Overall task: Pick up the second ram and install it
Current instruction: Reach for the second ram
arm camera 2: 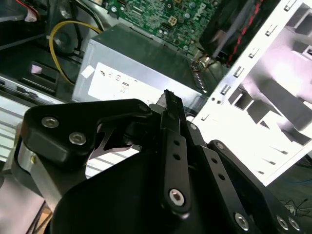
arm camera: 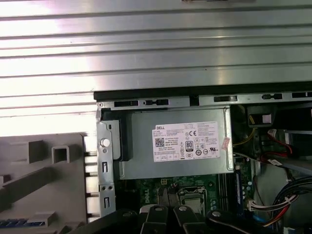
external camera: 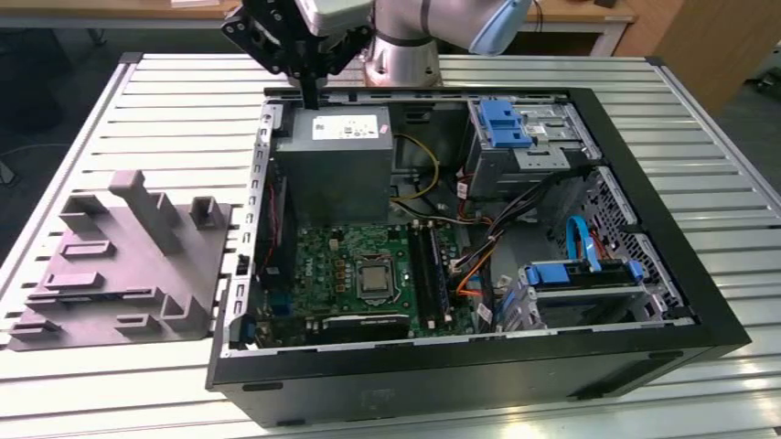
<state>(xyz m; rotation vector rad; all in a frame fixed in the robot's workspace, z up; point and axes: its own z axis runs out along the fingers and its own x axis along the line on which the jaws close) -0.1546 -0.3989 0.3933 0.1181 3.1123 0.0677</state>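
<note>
My gripper hangs over the twelve o'clock edge of the grey metal power supply box; it is closed.

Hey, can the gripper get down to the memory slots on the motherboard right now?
Probably yes. The case is open on top and the slots lie uncovered beside the processor socket. The gripper hangs above the power supply; cables run close by.

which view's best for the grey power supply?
First wrist view: the power supply shows its labelled face square-on. Exterior view shows it obliquely; in the second wrist view the gripper covers part of it.
</note>
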